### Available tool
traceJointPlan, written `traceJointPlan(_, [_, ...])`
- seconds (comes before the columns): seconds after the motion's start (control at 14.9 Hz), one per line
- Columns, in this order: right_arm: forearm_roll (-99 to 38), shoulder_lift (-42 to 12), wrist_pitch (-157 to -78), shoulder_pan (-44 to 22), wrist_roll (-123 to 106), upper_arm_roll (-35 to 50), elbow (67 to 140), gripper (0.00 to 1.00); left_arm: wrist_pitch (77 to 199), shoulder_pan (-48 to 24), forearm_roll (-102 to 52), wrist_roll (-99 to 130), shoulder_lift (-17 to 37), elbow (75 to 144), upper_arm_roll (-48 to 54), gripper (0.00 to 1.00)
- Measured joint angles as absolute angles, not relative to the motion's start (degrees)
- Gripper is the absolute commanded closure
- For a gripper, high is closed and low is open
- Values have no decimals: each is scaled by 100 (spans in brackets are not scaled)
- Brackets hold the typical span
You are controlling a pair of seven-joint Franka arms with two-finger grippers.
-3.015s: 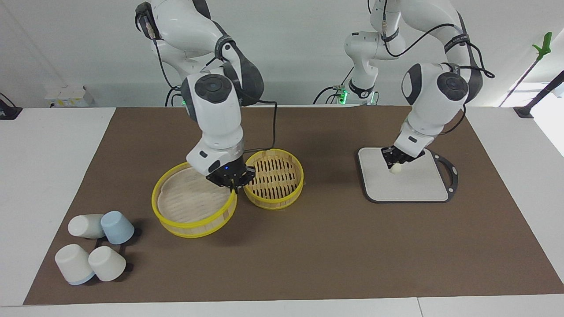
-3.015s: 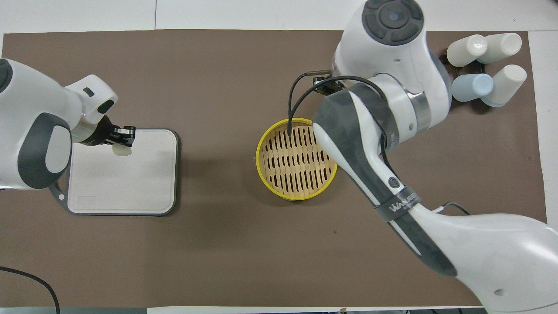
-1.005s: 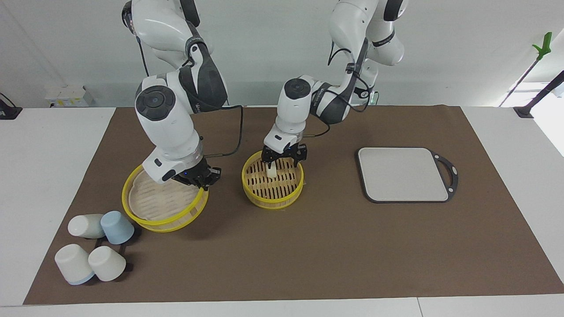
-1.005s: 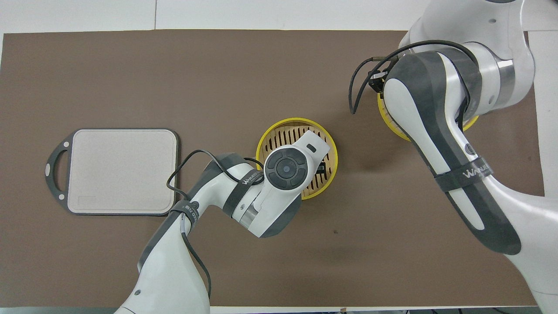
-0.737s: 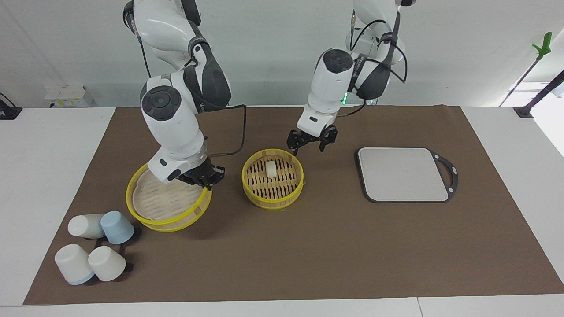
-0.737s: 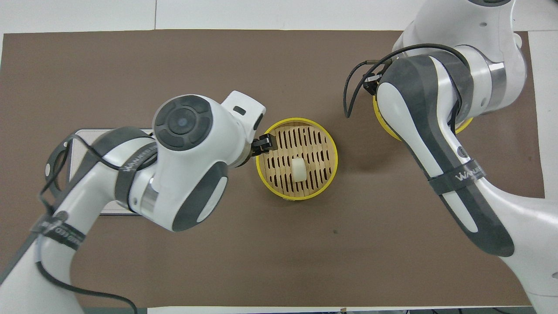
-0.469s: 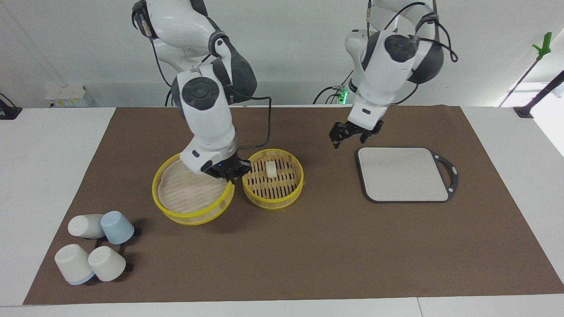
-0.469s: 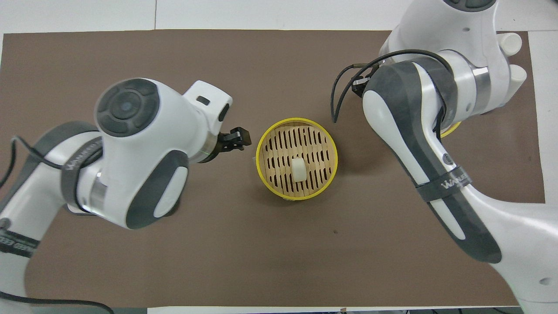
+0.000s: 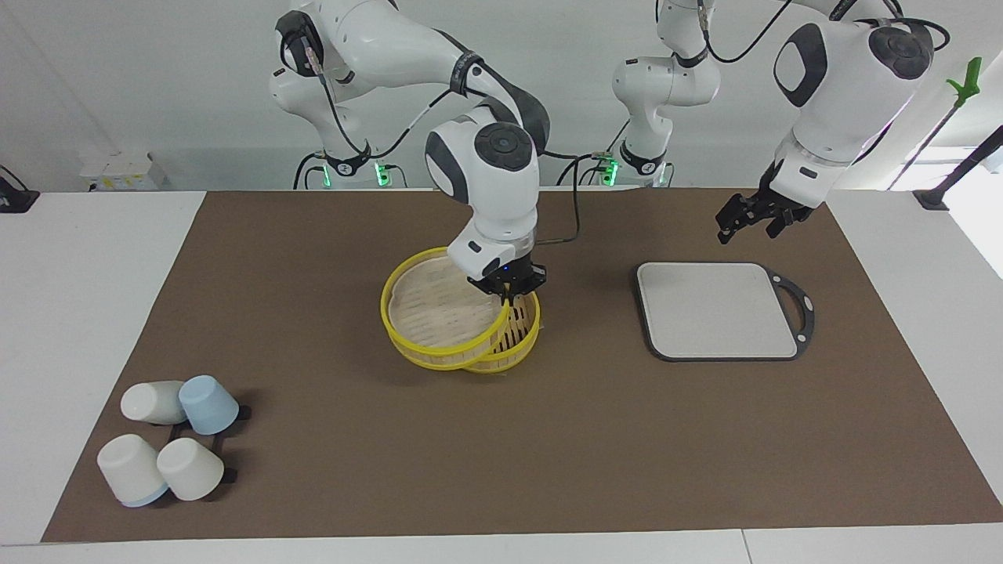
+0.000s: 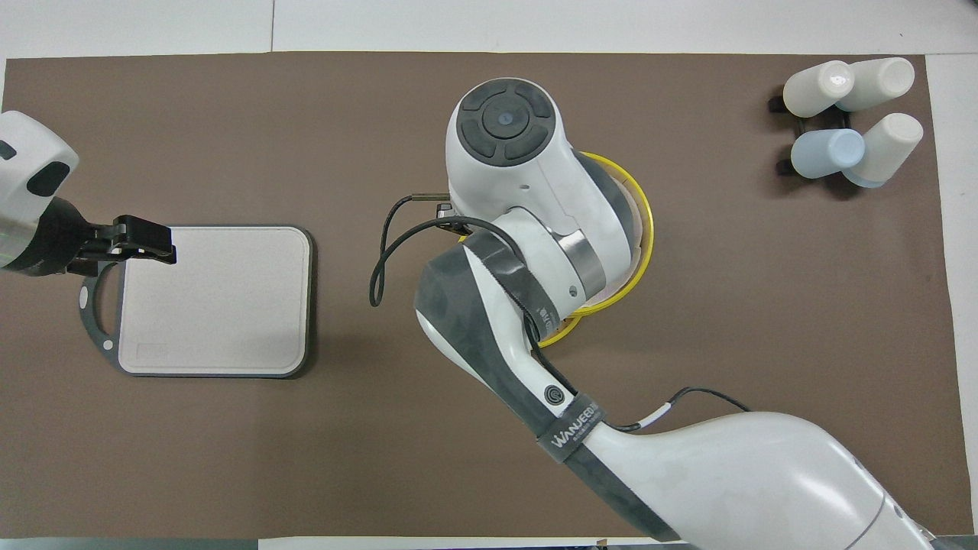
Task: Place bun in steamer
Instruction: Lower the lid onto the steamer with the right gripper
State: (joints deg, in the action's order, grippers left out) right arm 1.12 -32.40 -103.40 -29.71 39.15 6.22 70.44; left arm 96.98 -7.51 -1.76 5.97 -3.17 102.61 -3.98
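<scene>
The steamer (image 9: 523, 338) stands in the middle of the brown mat, and only its rim toward the left arm's end and a strip of slatted floor show. My right gripper (image 9: 508, 292) is shut on the rim of the yellow-rimmed lid (image 9: 435, 307) and holds it tilted over the steamer, covering most of it. The bun is hidden under the lid. In the overhead view the right arm covers the steamer, with only bits of the lid's rim (image 10: 643, 221) and the steamer's rim (image 10: 564, 330) showing. My left gripper (image 9: 754, 219) is open and empty, up over the mat by the cutting board; it also shows in the overhead view (image 10: 149, 248).
A grey-rimmed cutting board (image 9: 717, 313) lies bare toward the left arm's end of the table (image 10: 214, 305). Several pale and blue upturned cups (image 9: 168, 439) sit in a cluster at the right arm's end, farther from the robots (image 10: 848, 122).
My left gripper let the bun go in the steamer, then rose and drew back toward the cutting board. My right gripper carried the lid from beside the steamer to over it, hiding the bun.
</scene>
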Motion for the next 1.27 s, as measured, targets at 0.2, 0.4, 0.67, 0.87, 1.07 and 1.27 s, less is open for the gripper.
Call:
traceJointPlan(0.2, [112, -3382, -10503, -3186, 4175, 620, 7027, 100, 9545, -612, -140, 266, -374, 10199, -391, 0])
traceJointPlan(0.4, [112, -3497, -10630, -3356, 4292, 620, 7024, 100, 9350, -562, -140, 183, -389, 10061, -384, 0])
traceJointPlan(0.67, [112, -3553, -10727, -3476, 4347, 619, 7023, 100, 9190, -572, -140, 167, -461, 9960, -313, 0])
traceJointPlan(0.87, [112, -3559, -10742, -3464, 4347, 593, 7026, 100, 9181, -602, -140, 159, -492, 9960, -293, 0])
traceJointPlan(1.07, [112, -3594, -10753, -3433, 4347, 587, 7076, 100, 9178, -629, -140, 142, -483, 9960, -325, 0])
traceJointPlan(1.27, [112, -3606, -10817, -3433, 4347, 587, 7164, 100, 9146, -646, -96, 97, -423, 9936, -367, 0])
